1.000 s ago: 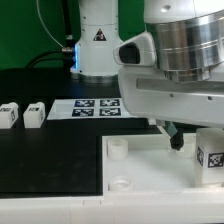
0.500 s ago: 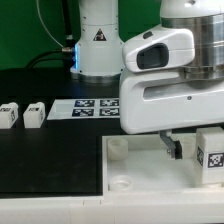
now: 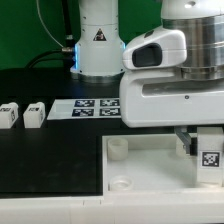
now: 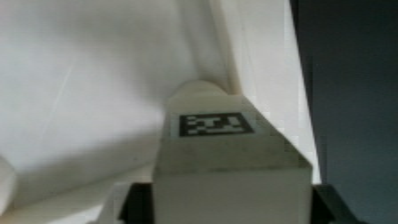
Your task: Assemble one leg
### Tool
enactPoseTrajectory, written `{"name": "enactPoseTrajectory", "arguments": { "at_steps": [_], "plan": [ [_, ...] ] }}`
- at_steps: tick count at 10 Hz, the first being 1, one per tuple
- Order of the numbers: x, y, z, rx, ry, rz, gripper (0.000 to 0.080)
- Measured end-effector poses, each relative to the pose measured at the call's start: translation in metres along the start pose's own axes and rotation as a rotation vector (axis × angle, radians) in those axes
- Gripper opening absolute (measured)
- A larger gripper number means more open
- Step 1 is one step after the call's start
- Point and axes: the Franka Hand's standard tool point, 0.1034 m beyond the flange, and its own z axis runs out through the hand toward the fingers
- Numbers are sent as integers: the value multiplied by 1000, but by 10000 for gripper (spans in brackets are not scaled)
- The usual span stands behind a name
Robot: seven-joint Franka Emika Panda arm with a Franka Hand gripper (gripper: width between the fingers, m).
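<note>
Shifted toward the exterior view's right, the gripper (image 3: pixel 196 143) clamps the white tagged leg (image 3: pixel 209 157) above the panel (image 3: pixel 150 165).

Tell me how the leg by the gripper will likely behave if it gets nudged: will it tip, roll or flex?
The leg looks like a chunky solid block, so it is probably stiff, not floppy. Its flat faces, seen around the tag in the wrist view, suggest sliding over rolling. Standing upright on the white panel, it might tip if pushed high. Its smooth plastic may be slippery in the gripper.

Robotics lab: black table (image 3: pixel 50 150), marker board (image 3: pixel 85 108), green backdrop (image 3: pixel 25 30).
</note>
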Motion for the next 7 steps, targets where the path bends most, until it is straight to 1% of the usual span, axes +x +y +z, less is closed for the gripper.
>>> {"name": "enactPoseTrajectory", "arguments": {
  "at_steps": [1,2,4,6,7],
  "plan": [
    [1,1,0,4,-2,127,292],
    [1,2,0,15,-8,280,292],
    [1,5,1,28,-22,652,292],
    [-2,6,2,62,-49,984,294],
    [-2,7,2,70,-65,1106,294]
  ]
}}
